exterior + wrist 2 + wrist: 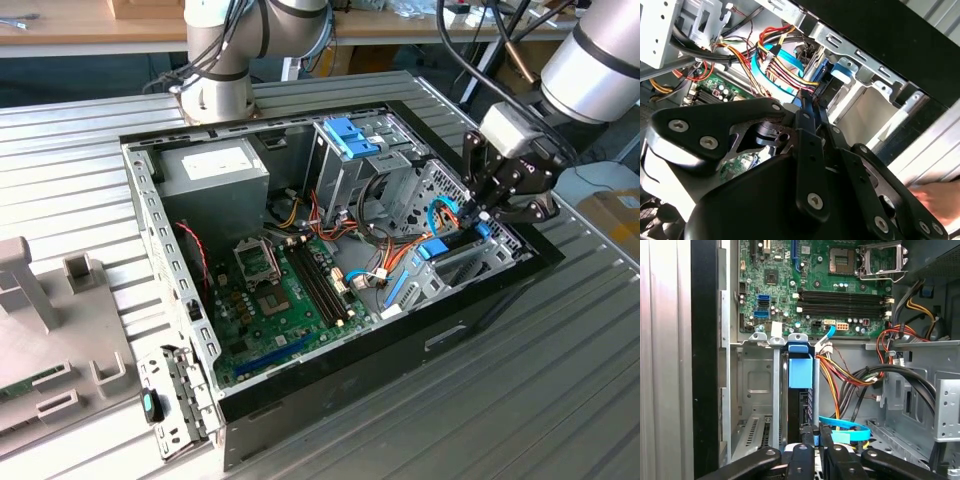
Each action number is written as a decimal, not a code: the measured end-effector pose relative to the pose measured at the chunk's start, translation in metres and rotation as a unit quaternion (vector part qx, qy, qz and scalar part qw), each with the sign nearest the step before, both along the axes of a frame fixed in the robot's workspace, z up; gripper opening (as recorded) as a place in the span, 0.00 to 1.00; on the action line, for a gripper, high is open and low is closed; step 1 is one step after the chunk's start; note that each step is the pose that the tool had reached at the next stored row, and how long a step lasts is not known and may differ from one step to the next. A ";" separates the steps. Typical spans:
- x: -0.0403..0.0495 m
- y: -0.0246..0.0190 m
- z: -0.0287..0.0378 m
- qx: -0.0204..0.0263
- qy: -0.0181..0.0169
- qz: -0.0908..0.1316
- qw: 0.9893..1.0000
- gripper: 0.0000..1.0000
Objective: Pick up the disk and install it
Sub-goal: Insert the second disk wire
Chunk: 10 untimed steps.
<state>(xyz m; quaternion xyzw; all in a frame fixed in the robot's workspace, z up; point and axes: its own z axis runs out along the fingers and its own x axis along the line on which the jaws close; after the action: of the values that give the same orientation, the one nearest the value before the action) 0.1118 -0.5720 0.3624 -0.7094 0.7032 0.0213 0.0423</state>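
Observation:
The disk [800, 374] stands on edge in the drive bay at the front corner of the open computer case [330, 365], its bright blue carrier rail facing up. In the exterior view the disk [433, 249] sits low in the bay on the exterior view's right. My gripper [816, 434] is at the near end of the disk, its black fingers [807, 432] drawn close on a blue piece of the rail. From outside, the gripper [481, 222] reaches down into the bay. In the second wrist view the gripper [807, 105] pinches the same blue edge.
Orange, yellow and red wire bundles [840, 372] and a light blue flat cable [850, 429] lie right beside the bay. The motherboard [275, 290], power supply [215, 170] and a blue-topped drive cage [352, 140] fill the case. Grey fixtures [40, 290] stand on the exterior view's left.

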 end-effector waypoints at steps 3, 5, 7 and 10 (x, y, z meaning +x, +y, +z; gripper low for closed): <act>-0.0001 0.0000 0.0025 0.019 0.000 0.000 1.000 0.17; 0.0000 0.0000 0.0026 0.034 0.000 0.000 0.999 0.17; -0.0015 -0.0003 0.0023 0.031 -0.001 0.000 1.000 0.17; -0.0082 -0.0006 0.0012 0.027 -0.002 -0.001 1.000 0.17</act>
<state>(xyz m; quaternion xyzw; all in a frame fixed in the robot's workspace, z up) 0.1036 -0.5726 0.3636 -0.7070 0.7033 0.0386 0.0624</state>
